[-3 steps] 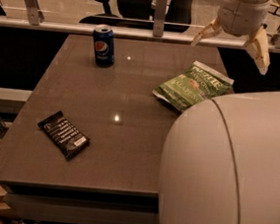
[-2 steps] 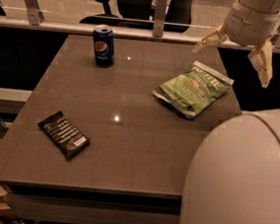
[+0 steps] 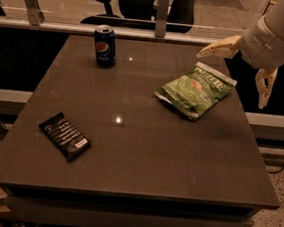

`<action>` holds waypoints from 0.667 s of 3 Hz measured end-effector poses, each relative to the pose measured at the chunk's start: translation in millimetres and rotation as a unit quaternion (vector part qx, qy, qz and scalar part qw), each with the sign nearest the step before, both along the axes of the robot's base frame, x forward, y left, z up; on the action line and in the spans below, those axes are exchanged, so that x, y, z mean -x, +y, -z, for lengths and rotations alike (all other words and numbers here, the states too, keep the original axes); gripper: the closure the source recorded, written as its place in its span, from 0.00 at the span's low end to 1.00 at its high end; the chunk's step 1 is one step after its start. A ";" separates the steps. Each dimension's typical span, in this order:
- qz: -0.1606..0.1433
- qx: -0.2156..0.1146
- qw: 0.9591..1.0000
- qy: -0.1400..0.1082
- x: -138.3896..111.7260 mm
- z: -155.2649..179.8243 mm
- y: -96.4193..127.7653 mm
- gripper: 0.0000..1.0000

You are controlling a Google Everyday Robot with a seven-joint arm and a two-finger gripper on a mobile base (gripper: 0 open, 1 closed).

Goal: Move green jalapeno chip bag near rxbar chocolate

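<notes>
Reach step imo: gripper (image 3: 232,76) hangs over the chip bag (image 3: 194,89), jaws wide apart and empty. Next it probably needs to drop, pinch, and haul it to the rxbar (image 3: 64,135).

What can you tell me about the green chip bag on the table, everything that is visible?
The green jalapeno chip bag is a crinkly, light-green pouch, foil-like in look, with a white top edge and white lettering. It seems unopened and slightly puffed. It lies flat and turned diagonally on the far right part of the dark table, with its white edge toward the right rim. Only the table touches it. The gripper hangs open near that white end, apart from the bag.
</notes>
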State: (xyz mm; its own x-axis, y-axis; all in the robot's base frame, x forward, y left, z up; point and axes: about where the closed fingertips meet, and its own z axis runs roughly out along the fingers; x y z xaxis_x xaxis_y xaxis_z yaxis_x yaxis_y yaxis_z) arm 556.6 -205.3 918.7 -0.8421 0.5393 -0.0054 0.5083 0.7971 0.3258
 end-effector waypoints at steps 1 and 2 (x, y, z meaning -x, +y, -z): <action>-0.021 -0.030 0.998 -0.045 -8.7 8.7 4.5 0.00; -0.035 -0.037 0.997 -0.063 -19.7 15.4 7.6 0.00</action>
